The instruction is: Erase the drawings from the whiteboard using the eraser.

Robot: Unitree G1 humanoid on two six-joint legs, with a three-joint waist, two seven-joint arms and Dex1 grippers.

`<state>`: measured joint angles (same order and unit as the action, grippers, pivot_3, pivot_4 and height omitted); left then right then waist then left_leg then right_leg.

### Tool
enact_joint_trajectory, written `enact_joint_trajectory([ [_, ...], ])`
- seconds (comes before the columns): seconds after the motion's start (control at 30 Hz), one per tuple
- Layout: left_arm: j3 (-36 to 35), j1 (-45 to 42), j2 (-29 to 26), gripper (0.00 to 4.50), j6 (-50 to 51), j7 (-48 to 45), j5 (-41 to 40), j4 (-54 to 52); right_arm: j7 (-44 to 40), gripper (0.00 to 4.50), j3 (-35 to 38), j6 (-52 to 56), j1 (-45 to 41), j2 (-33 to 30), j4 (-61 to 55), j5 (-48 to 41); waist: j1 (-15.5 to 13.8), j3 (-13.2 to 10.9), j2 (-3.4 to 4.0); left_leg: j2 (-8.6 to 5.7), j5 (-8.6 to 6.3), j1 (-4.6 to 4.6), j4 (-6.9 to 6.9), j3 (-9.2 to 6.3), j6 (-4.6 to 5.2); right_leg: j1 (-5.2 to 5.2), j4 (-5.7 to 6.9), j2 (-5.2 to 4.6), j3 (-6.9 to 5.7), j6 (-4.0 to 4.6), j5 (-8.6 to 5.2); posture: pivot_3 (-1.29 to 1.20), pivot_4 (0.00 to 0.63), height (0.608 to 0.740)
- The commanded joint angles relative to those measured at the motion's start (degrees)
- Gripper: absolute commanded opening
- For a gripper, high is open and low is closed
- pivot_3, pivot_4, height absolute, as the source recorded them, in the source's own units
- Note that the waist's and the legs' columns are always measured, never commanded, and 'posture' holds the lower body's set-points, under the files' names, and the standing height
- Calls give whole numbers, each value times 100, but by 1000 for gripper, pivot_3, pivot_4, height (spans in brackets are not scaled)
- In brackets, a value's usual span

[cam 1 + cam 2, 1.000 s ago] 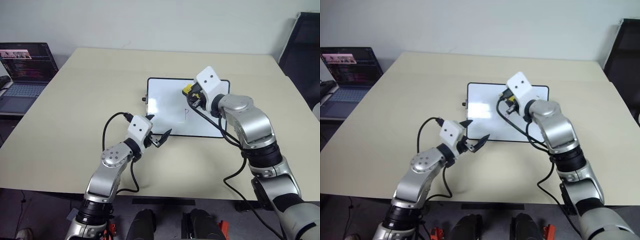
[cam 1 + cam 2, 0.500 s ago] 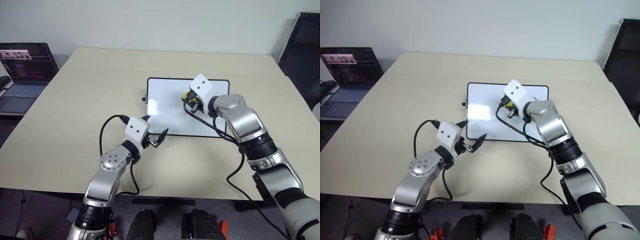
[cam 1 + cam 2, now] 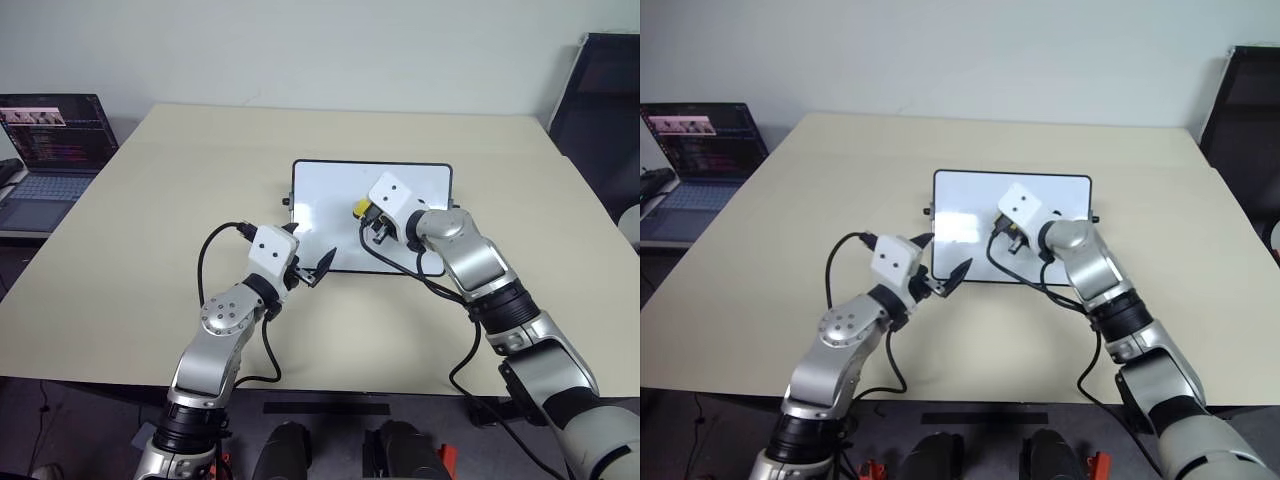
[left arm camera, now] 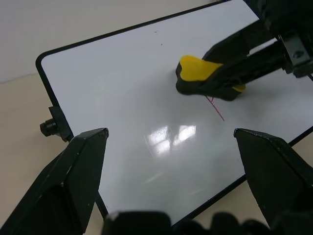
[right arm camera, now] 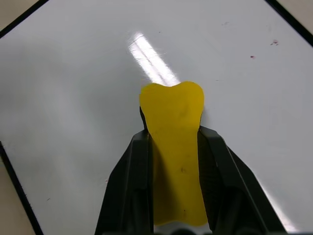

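The whiteboard [image 3: 325,200] lies flat at the middle of the table. My right gripper [image 3: 368,214] is shut on the yellow eraser [image 3: 360,207] and presses its dark base onto the board near the centre. In the right wrist view the eraser [image 5: 173,127] sits between both fingers [image 5: 129,171]. Of the drawings, a thin purplish stroke [image 4: 215,107] pokes out beside the eraser [image 4: 198,73]; the rest is hidden under it. My left gripper [image 3: 308,250] hangs open over the board's near left corner, nothing between its fingers [image 4: 73,181].
An open laptop [image 3: 50,135] stands on a lower surface beyond the table's left edge. A black panel [image 3: 600,90] is at the back right. The beige table [image 3: 150,220] stretches wide around the board.
My right gripper has come down with the eraser and slid toward the board's near side, over the spot where a "P" showed. The left gripper has stayed put.
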<state>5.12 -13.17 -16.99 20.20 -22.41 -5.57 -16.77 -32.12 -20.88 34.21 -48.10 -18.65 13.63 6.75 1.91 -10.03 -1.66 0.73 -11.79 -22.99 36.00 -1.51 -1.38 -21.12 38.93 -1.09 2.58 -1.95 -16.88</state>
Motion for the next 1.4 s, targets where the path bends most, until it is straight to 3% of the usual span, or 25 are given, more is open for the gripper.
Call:
enact_joint_trajectory([
  [0.03, -110, 7, 13, 4500, 16, 94, -27, -356, -49, 941, -201, 52, 313, 61, 307, 156, 1, 2, -2, 2, 0, 4, 0, 2, 0, 2, 0, 0, 2, 0, -1, 0, 150, 740],
  [0.3, -179, 87, -8, 4500, 40, 150, -4, -447, -149, 941, -753, -527, 815, 186, 527, 605, 14, 42, -28, 12, 2, 23, 1, 1, 1, 4, 1, -1, 9, -14, -7, 0, 150, 740],
  [0.47, -177, 147, -16, 4500, 31, 175, -3, -477, -238, 941, -670, -574, 962, 92, 421, 681, 8, 44, -30, 11, 3, 35, 1, -2, 3, 0, -2, -7, 9, 16, -20, 0, 150, 740],
  [0.77, -39, 80, 11, 4500, -53, 71, -53, -331, -340, 941, -297, 30, 1127, -75, -675, 588, -21, 38, -29, 9, 4, 11, 1, -4, 5, -3, -10, -12, 5, -4, -10, 0, 150, 740],
  [0.9, 0, -17, 22, 4500, -134, -31, -64, -202, -450, 941, 23, 750, 999, -98, -1598, 421, -38, 21, -22, 5, 3, -9, -6, -5, 4, -13, -10, -15, 1, -8, -9, 0, 150, 740],
  [1.1, 31, -155, 19, 4500, -253, -216, -108, -17, -582, 941, 601, 2357, 574, -328, -3191, 137, -39, 6, -12, -4, 4, -125, -5, -16, 2, -118, -4, -15, -7, 2, 7, 0, 150, 740],
  [1.4, 39, -339, 104, 4500, -375, -429, -247, 362, -263, 941, 1264, 4412, 247, -511, -4527, -351, -26, 0, -10, -6, -9, -139, -14, -31, -12, -120, -23, -15, -20, 3, -6, 0, 150, 740],
])
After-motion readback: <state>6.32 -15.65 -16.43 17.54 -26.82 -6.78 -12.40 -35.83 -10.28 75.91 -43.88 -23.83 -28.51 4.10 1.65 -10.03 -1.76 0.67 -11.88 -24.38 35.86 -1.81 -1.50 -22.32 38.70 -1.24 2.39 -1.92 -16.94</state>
